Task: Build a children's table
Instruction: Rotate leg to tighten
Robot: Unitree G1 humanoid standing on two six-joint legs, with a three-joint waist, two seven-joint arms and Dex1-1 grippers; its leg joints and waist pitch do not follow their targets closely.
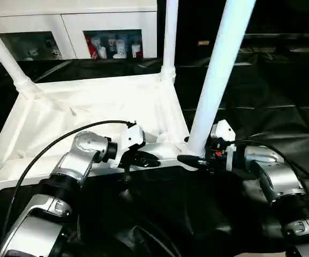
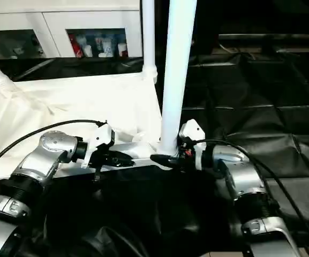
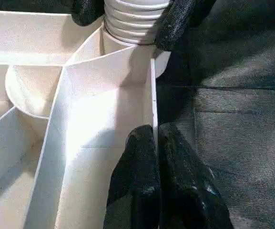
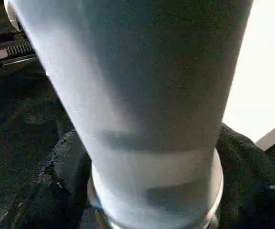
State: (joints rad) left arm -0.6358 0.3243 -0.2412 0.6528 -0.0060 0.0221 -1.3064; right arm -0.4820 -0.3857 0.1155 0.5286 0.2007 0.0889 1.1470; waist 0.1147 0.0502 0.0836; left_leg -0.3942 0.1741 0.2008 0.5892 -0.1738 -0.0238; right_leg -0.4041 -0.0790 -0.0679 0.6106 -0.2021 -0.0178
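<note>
The children's table lies upside down, its white top [image 1: 90, 104] showing the rimmed underside. Three white legs stand up from its corners: a near right leg [image 1: 218, 69], a far right leg [image 1: 170, 37] and a far left leg [image 1: 4, 53]. My left gripper [image 1: 143, 159] is shut on the top's near rim wall [image 3: 152, 95], pinching it between both fingers [image 3: 137, 162]. My right gripper [image 1: 194, 158] is closed around the ribbed base [image 3: 132, 19] of the near right leg, one finger [image 3: 180, 19] close on each side.
Black sheeting [image 1: 272, 96] covers the floor around the table. A white cabinet with glass doors [image 1: 111, 32] stands behind the table, holding small items. A black cable [image 1: 47, 150] loops over my left forearm.
</note>
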